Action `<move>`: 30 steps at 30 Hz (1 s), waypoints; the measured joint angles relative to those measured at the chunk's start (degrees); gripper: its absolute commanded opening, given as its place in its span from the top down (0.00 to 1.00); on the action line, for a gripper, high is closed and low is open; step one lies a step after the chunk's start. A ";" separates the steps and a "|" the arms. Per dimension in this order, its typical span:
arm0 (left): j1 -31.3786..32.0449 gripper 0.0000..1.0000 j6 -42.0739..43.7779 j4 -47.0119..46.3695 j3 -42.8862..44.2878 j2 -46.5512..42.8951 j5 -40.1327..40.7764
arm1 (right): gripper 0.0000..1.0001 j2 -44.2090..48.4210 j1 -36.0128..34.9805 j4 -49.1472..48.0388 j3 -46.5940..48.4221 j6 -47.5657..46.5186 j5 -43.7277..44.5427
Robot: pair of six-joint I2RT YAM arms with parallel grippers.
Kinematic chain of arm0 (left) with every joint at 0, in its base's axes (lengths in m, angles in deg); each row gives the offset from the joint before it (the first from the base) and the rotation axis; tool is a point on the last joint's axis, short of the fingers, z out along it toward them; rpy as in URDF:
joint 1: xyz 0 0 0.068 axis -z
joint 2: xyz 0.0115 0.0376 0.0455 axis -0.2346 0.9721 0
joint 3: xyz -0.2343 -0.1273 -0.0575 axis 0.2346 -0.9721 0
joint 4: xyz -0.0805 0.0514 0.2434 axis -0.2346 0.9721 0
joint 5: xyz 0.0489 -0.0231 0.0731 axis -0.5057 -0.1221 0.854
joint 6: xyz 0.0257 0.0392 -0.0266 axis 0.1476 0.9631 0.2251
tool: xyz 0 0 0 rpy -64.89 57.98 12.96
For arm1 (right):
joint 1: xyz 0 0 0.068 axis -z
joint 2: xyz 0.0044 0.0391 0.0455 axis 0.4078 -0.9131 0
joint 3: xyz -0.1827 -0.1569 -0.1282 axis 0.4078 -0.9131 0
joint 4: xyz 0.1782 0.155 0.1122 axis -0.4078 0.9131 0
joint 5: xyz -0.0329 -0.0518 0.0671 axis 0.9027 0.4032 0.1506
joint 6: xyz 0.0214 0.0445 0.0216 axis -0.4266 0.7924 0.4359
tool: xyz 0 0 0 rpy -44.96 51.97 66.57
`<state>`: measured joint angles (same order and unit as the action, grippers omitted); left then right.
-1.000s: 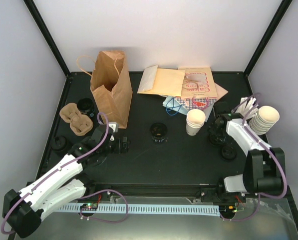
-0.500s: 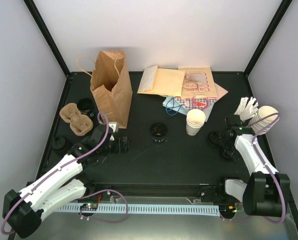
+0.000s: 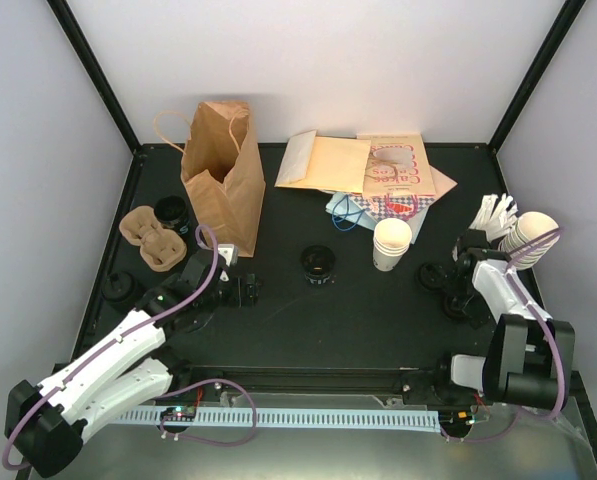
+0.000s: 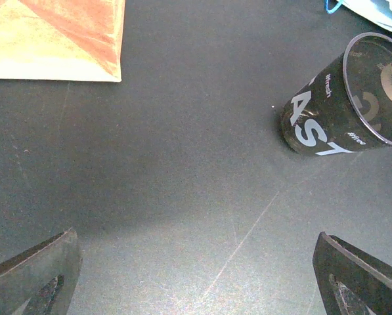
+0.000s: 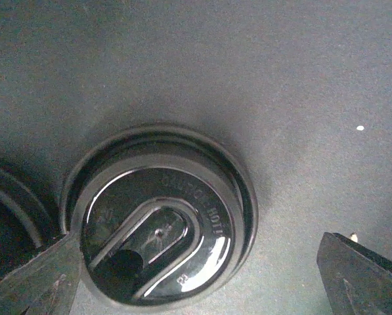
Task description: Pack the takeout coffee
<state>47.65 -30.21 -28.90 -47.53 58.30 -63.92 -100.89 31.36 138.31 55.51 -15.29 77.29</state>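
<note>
Coffee cups: a short stack of cream paper cups (image 3: 392, 243) stands upright and lidless on the counter (image 3: 358, 320), right of the middle, just in front of the pile of envelopes and apart from both of my tools.
Right tool: my right tool (image 5: 199, 275) is spread wide and holds nothing; it hangs low over a black lid (image 5: 159, 239) lying flat on the counter, 1 finger at each side of it.
Left tool: my left tool (image 4: 196, 282) is also wide and empty, over bare counter, with a dark cup (image 4: 343, 98) ahead to its right.
How each cup will handle: I judge it light, thin-walled and easy to crush; the taper could let it slide down out of a loose hold.
Where to hold: around the body, a little below the rolled rim, where the wall is stiffest, with a gentle squeeze.
Lid: thin, stiff plastic, slippery I expect; best taken by its edges.
Paper bag: the paper bag (image 3: 223, 175) stands open at the far left, well apart from the cups.
</note>
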 measured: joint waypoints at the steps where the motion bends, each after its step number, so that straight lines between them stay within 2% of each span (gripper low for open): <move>1: 0.00 0.01 0.11 -0.07 0.00 0.02 0.00 | 0.00 -0.59 0.22 -0.37 0.00 -0.04 -0.15; 8: 0.00 0.01 0.74 -1.11 -0.02 0.87 0.02 | 0.00 -4.15 0.72 -2.64 0.98 -2.08 -1.27; 12: -0.04 0.01 1.03 -1.27 -0.02 1.68 0.02 | 0.07 -4.74 0.76 -3.48 0.98 -3.19 -2.51; 20: -0.42 0.01 1.60 -1.31 -0.02 2.34 -0.13 | 0.10 -6.05 0.79 -3.96 0.98 -3.98 -3.56; 27: -0.66 0.01 1.88 -1.33 -0.02 2.40 -0.59 | 0.19 -6.23 0.79 -4.20 0.52 -4.04 -3.58; 30: -0.70 0.01 1.88 -1.33 -0.02 2.40 -0.63 | 0.20 -6.23 0.79 -4.22 0.52 -4.02 -3.56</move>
<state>46.95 -28.34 -30.23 -47.55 60.70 -64.55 -107.12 32.14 134.10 56.03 -19.31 73.73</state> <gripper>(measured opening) 0.988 0.802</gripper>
